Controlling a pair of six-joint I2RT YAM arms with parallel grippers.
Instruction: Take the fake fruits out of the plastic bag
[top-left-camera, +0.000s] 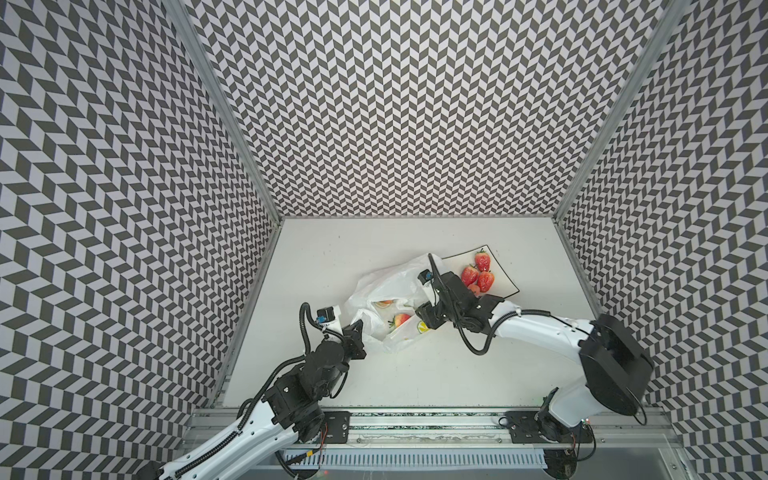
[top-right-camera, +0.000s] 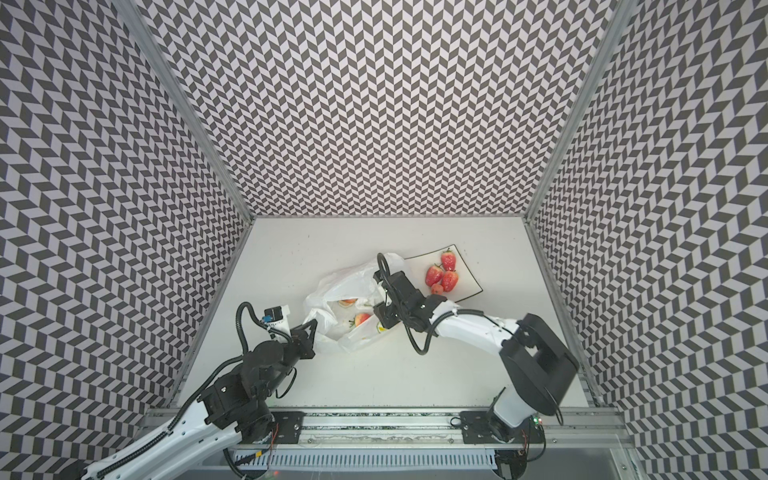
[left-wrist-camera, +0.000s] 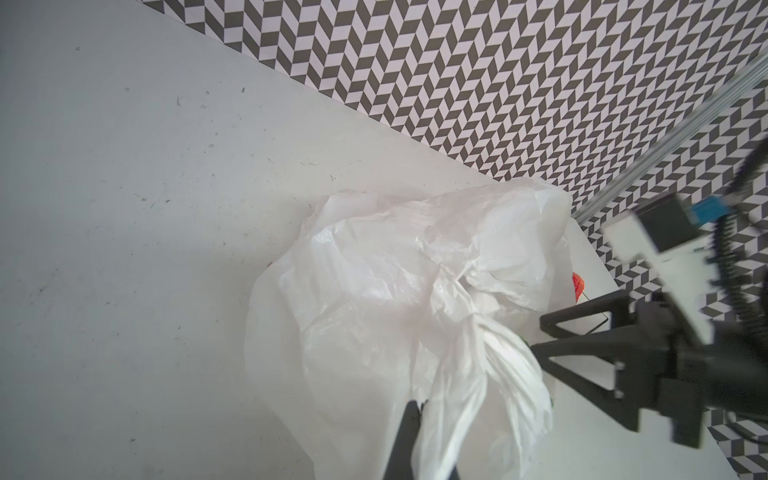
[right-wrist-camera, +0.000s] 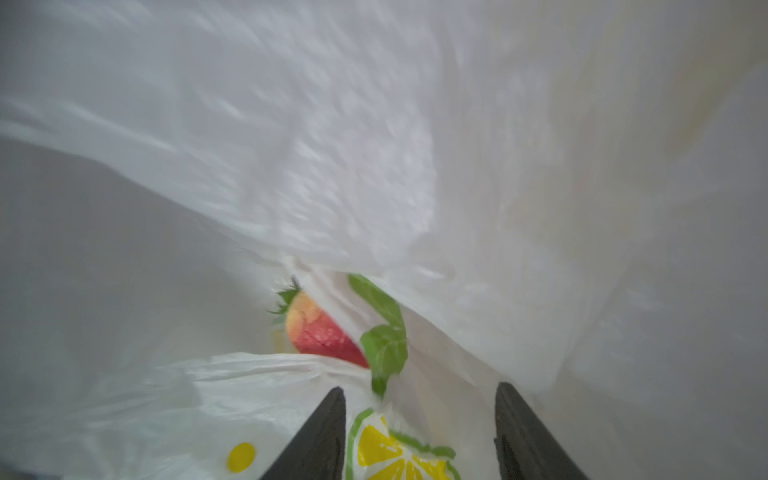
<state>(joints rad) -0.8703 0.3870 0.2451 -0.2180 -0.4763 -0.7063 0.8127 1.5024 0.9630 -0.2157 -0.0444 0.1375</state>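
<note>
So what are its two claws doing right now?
Left gripper: closed on the plastic bag.
Right gripper: open, holding nothing.

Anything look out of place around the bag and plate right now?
Nothing spilled or damaged. The plate sits askew to the table edges, the plastic bag crumpled against one corner. A strawberry lies inside the bag, just ahead of the open right tool; the left tool pinches the bag's handle.
</note>
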